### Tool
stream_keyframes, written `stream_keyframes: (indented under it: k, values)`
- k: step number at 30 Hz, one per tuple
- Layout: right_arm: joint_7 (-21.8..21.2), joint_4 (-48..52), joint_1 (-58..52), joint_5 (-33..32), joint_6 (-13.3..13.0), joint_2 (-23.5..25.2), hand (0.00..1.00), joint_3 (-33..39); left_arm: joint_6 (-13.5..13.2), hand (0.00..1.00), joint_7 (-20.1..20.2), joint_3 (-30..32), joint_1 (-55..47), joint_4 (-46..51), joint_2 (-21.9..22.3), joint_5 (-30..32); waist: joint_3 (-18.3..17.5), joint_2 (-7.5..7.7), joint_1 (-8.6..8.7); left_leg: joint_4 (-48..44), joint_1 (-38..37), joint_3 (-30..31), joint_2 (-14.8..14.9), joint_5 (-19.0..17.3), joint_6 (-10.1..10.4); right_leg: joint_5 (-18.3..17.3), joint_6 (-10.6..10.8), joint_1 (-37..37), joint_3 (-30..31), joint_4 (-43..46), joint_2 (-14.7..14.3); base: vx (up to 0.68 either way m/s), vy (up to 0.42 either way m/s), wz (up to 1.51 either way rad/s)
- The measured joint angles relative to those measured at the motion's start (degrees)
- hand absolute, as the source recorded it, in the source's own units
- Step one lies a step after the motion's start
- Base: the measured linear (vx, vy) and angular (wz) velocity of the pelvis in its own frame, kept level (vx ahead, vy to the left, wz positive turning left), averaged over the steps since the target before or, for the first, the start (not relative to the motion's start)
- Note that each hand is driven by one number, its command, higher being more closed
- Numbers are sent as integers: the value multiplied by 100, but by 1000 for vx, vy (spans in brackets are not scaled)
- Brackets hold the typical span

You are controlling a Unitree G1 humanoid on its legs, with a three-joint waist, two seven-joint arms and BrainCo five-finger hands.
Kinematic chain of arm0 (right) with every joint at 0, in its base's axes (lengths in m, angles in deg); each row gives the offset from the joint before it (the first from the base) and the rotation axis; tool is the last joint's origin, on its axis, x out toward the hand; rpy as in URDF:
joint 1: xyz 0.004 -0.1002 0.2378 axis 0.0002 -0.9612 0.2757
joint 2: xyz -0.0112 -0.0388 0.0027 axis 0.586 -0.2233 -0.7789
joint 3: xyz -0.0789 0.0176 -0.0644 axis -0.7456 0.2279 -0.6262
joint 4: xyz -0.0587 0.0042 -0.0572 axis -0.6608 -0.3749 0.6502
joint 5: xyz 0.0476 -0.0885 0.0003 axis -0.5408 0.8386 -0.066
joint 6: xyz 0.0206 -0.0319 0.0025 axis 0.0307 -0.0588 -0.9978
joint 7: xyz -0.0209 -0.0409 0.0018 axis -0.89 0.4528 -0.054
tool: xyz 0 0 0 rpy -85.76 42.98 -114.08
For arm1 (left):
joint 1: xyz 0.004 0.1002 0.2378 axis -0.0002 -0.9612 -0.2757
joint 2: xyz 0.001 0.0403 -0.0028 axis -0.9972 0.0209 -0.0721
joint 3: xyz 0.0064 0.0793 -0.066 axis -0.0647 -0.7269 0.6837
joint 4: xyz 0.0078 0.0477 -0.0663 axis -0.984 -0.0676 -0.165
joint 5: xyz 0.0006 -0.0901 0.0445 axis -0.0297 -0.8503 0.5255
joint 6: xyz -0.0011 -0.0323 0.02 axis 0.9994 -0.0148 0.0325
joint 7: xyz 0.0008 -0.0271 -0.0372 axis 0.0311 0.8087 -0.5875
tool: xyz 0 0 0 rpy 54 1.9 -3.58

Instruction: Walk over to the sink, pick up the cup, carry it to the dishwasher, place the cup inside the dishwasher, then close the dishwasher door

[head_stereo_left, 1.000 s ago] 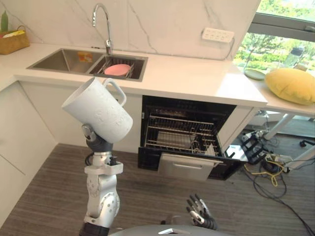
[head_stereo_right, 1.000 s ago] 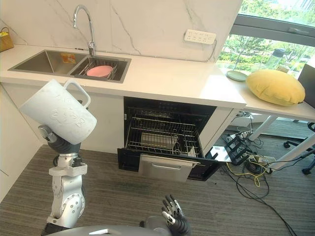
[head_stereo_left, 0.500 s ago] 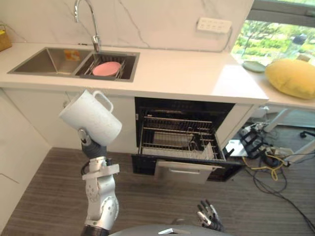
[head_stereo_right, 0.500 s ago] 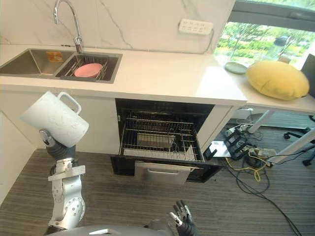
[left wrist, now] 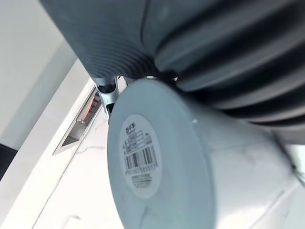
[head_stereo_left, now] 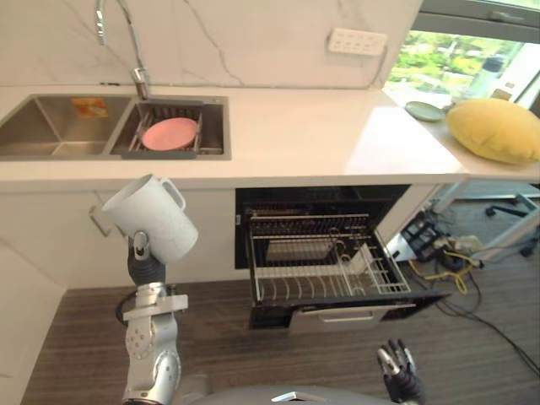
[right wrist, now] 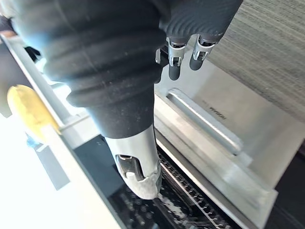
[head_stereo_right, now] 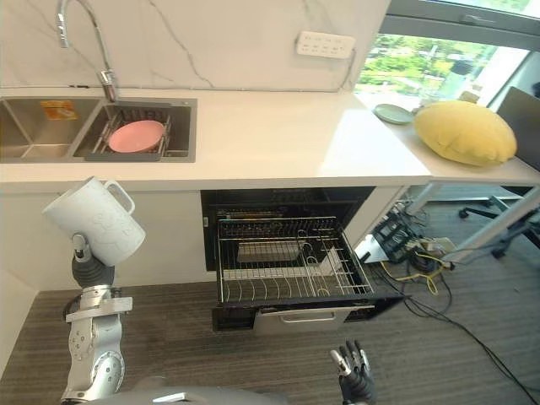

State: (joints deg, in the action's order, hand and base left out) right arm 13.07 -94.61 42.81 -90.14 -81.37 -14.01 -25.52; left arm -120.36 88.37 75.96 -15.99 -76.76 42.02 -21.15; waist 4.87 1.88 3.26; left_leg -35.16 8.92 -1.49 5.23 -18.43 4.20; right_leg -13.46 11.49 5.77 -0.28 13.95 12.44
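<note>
Cup (head_stereo_left: 153,219) tilts atop our left hand (head_stereo_left: 142,253), left of the rack (head_stereo_left: 325,272); its grip we cannot tell. Right hand (head_stereo_left: 396,371) is held out open. A loose hold could drop it.

The cup (head_stereo_left: 152,218) is white, the plate (head_stereo_left: 169,133) at upper left pink, the cushion (head_stereo_left: 494,128) at upper right yellow, the wall (head_stereo_left: 253,34) white with grey veins, the floor (head_stereo_left: 219,337) grey-brown and striped.

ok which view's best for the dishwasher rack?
The right eye view: the whole pulled-out rack shows from above, all four sides in frame and nothing in front of it. The left eye view gives the same rack, nearly as well. The right wrist view catches a few rack wires beyond the steel door panel.
</note>
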Motion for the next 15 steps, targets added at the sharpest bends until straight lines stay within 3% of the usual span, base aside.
stream_keyframes:
  k: [1, 3, 5, 6, 8, 10, 15]
  values:
    - [21, 8, 16, -110, -110, -28, 0, 162, -4, 100, 102, -186, 116, 6, -24, 31, -7, -76, 41, -71, -6, -7, -28, -358, -49, -8, 92, -7, 33, -13, 32, 46, 269, -31]
    - [37, 0, -23, -327, -155, 30, 0, 345, 12, 100, 195, -484, 172, 0, -127, 124, 15, -110, 48, -3, -156, -255, -184, -467, -199, 111, 8, -125, 62, 179, 260, 30, 271, -58]
    - [27, 95, 18, -462, -230, 88, 0, 336, 85, 100, 216, -480, 166, 2, -127, 210, -9, -240, -6, 734, -618, -921, -191, -317, -322, 508, -733, -640, -419, 775, 487, 20, 342, -141]
    - [12, 268, -35, -469, -234, 132, 0, 300, 91, 100, 120, -462, 162, 43, -147, 329, -54, -277, 28, 1210, -878, -1243, -221, -126, -390, 470, -954, -930, -941, 1232, 570, 37, 262, -127]
    - [24, 512, -99, -536, -262, 226, 0, 284, 90, 100, -11, -473, 168, 140, -228, 422, -61, -311, 168, 1637, -1087, -1441, -262, 37, -464, 257, -864, -1085, -1320, 1578, 349, 86, 142, -78]
    - [158, 922, -214, -679, -351, 257, 0, 152, 88, 100, -96, -553, 188, 232, -208, 455, -88, -332, 325, 1834, -1198, -1624, -246, 100, -498, -15, -740, -1105, -1570, 1292, -237, 196, 85, -62]
    - [587, 2357, -382, -898, -463, 275, 0, 15, 262, 100, -388, -803, 199, 220, -212, 458, -104, -278, 378, 1756, -1401, -1560, -177, 184, -373, 377, -755, -532, -1759, 127, -498, 186, -2, -64]
